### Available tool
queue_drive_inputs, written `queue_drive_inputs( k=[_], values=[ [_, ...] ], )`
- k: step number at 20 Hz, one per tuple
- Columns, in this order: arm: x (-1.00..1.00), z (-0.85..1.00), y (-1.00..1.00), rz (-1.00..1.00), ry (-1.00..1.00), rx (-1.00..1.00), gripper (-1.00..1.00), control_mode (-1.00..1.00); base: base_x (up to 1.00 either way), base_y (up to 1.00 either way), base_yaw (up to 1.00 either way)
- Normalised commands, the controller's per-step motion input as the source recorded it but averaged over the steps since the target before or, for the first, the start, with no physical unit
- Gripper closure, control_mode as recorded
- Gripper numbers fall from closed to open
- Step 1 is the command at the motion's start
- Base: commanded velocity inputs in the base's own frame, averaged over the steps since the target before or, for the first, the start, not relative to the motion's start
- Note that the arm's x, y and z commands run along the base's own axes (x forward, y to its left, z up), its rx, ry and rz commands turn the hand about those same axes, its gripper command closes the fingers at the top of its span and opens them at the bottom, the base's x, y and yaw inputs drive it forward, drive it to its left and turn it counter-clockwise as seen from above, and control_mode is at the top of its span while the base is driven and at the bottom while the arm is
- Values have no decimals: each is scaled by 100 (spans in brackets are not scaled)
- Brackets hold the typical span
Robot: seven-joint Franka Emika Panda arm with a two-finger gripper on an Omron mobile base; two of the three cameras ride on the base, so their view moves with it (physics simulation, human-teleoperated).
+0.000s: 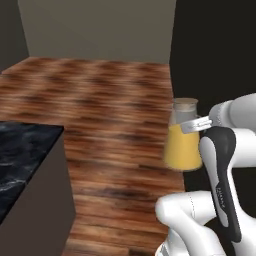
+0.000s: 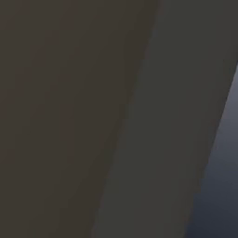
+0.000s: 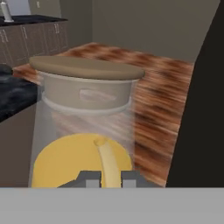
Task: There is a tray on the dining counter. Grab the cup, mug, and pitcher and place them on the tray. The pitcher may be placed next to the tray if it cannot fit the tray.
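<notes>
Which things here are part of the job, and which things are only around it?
Part of the job:
- pitcher, held up over the floor
- hand, shut on the pitcher's handle
- dining counter, black marble, at left

Only around:
- wooden floor
- far cabinets
- grey wall

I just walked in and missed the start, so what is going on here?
The robot's gripper is shut on the handle of the pitcher, a glass one with orange liquid and a tan lid. The pitcher hangs in the air above the wooden floor, beside the arm. A corner of the dining counter lies to the left.
</notes>
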Motion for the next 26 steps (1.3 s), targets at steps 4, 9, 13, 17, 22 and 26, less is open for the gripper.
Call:
queue_drive_inputs(
  k=[4,9,13,17,22,26],
  values=[
    [0,0,0,0,0,0,100,100,100,-70,31],
    [0,0,0,0,0,0,100,100,100,-79,36],
    [0,0,0,0,0,0,100,100,100,-100,46],
    [0,0,0,0,0,0,100,100,100,-100,52],
    [0,0,0,0,0,0,100,100,96,-98,60],
    [0,0,0,0,0,0,100,100,89,-96,64]
  ],
)
